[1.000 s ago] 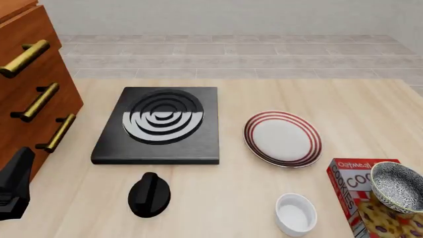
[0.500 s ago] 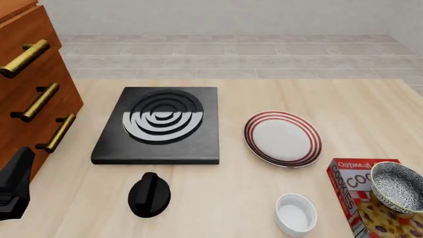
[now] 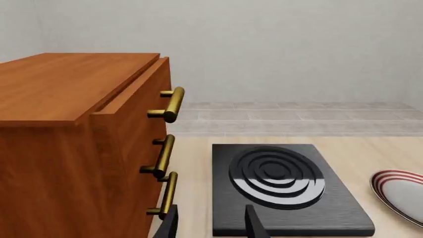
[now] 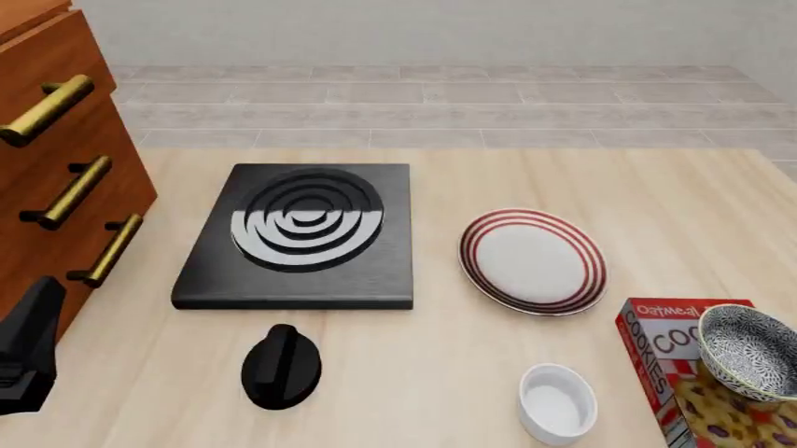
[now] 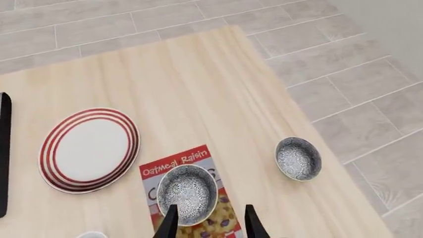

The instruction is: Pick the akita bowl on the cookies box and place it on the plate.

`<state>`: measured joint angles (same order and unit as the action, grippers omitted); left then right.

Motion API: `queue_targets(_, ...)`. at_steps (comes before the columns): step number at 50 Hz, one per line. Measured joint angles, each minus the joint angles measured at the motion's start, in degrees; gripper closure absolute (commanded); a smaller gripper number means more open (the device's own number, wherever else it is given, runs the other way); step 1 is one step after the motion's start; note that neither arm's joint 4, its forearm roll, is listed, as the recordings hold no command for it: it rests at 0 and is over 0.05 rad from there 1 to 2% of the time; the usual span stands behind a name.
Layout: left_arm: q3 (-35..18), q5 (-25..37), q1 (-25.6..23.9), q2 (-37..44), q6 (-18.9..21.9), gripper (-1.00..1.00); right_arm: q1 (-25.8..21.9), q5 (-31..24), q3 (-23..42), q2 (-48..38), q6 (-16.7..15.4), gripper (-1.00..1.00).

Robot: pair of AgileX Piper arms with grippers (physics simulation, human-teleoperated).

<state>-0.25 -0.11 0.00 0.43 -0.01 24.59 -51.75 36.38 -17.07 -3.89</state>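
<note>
The akita bowl (image 4: pixel 751 352) (image 5: pixel 187 191), speckled black and white, sits upright on the red cookies box (image 4: pixel 666 347) (image 5: pixel 176 164) at the table's front right. The plate (image 4: pixel 533 260) (image 5: pixel 89 148), white with red rings, lies flat to the left of and beyond the box. In the right wrist view, my right gripper (image 5: pixel 209 224) hovers open above the near side of the bowl with nothing between its fingers. My left gripper (image 3: pixel 213 225) is open and empty by the stove's front edge. In the front view only a black part of the left arm (image 4: pixel 28 350) shows.
A second speckled bowl (image 5: pixel 298 158) stands on the table near its right edge, beside the box. A plain white dish (image 4: pixel 557 401) sits left of the box. A black stove plate (image 4: pixel 302 233), a black knob (image 4: pixel 280 366) and a wooden drawer cabinet (image 4: pixel 62 168) occupy the left.
</note>
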Motion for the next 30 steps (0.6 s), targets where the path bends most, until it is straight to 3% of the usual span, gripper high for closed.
queue_targets(30, 0.0, 0.0, 0.0, 0.0, 0.0, -1.0, 0.7, 10.3, -9.1, -4.9, 2.7, -1.0)
